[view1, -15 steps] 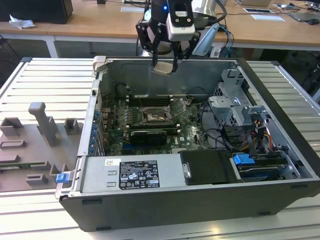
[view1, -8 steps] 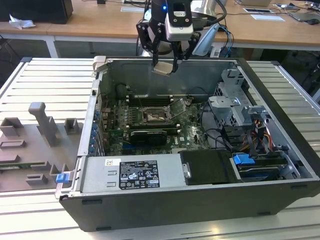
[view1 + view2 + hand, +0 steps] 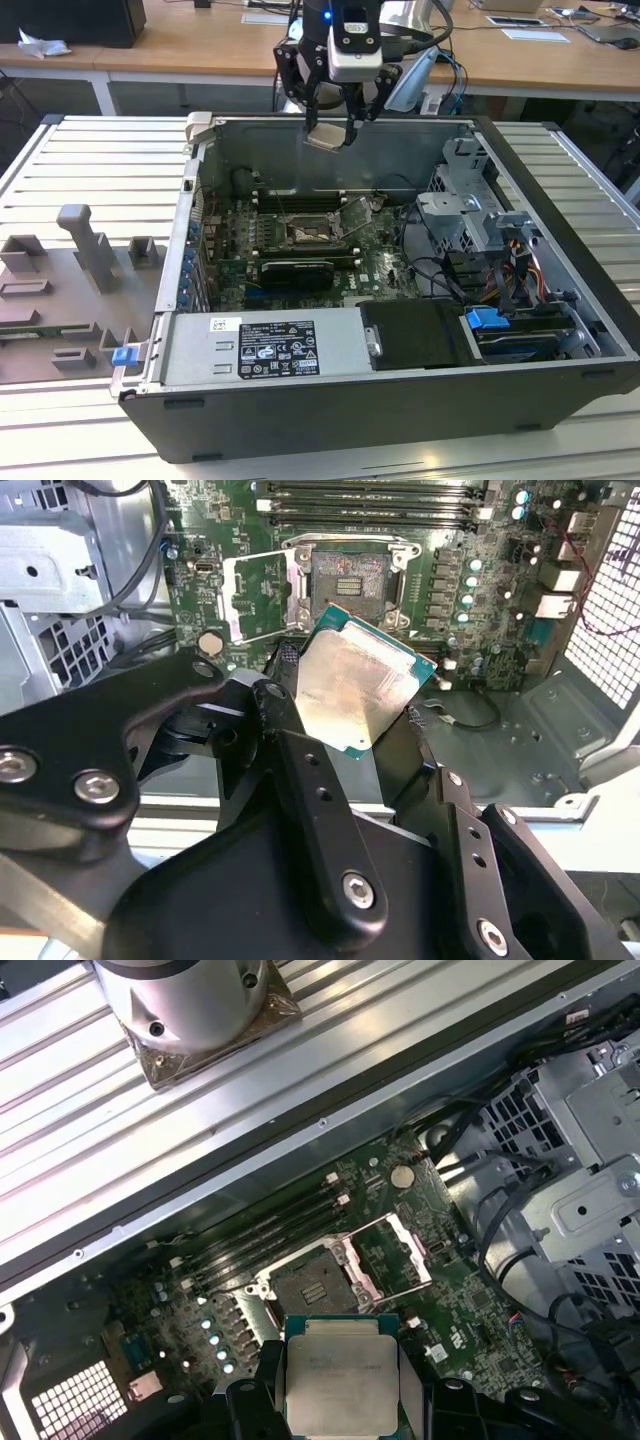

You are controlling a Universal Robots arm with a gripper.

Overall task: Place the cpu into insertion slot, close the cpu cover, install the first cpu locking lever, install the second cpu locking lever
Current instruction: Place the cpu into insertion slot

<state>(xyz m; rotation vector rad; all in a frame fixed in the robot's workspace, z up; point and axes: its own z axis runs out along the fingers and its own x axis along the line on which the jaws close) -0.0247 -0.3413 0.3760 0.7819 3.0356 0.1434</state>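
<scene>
1. Along the near edge of the open computer case [image 3: 400, 420] we see the grey power supply [image 3: 260, 348]. Just beyond it a black graphics card [image 3: 297, 272] stands on the green motherboard [image 3: 385, 270].
2. Past the card, near the middle of the motherboard, the insertion slot [image 3: 304, 235] lies bare. The cpu cover [image 3: 355, 215] is swung up on its side towards the exterior view's right.
3. Farthest, high over the far part of the case, the gripper [image 3: 328, 132] is clamped on the cpu [image 3: 355, 690]. Its fingers [image 3: 290, 740] pinch opposite edges, and the chip hangs well above the slot.
4. We judge the cpu light, thin and stiff, yet fragile. Its metal face looks smooth and could slip, so the edges seem the right place to hold it.
</scene>
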